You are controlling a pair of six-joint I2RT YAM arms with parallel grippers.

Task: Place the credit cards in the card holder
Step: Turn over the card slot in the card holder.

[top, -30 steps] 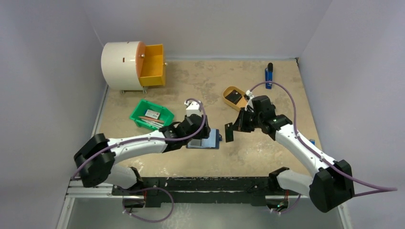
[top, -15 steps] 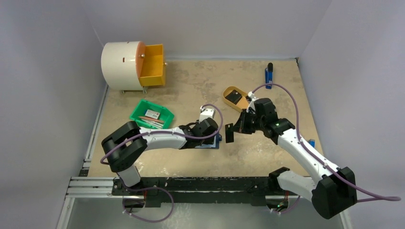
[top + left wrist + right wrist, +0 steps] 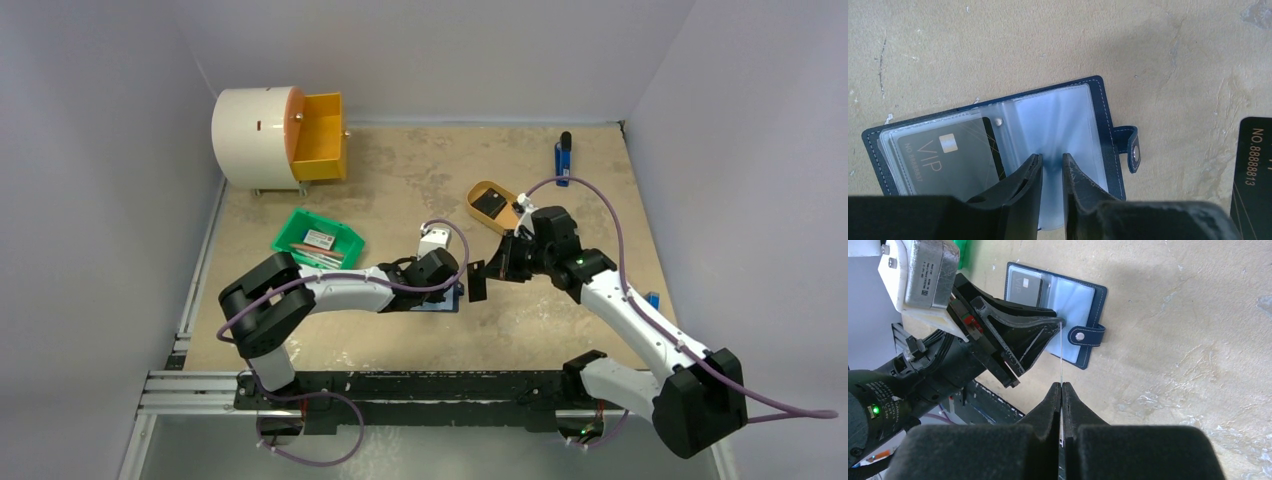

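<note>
The navy card holder (image 3: 1100,107) lies open on the table, snap tab (image 3: 1131,148) to the right. A black VIP card (image 3: 943,155) sits in its left clear sleeve. My left gripper (image 3: 1052,157) is pressed onto the empty right sleeve (image 3: 1068,120), jaws nearly together and pinching the plastic. My right gripper (image 3: 1061,385) is shut on a black credit card (image 3: 1061,352), seen edge-on and held upright just right of the card holder (image 3: 442,300). The same credit card (image 3: 478,279) hangs beside my left gripper (image 3: 457,290). Another dark card (image 3: 490,203) lies in the yellow tray (image 3: 474,210).
A green bin (image 3: 290,238) with small items stands behind my left arm. A white drum with an open orange drawer (image 3: 320,135) is at the back left. A blue tool (image 3: 563,160) lies at the back right.
My left arm has come down onto the card holder and its jaws have narrowed onto the right sleeve. The right gripper has brought its card slightly closer to the holder.
</note>
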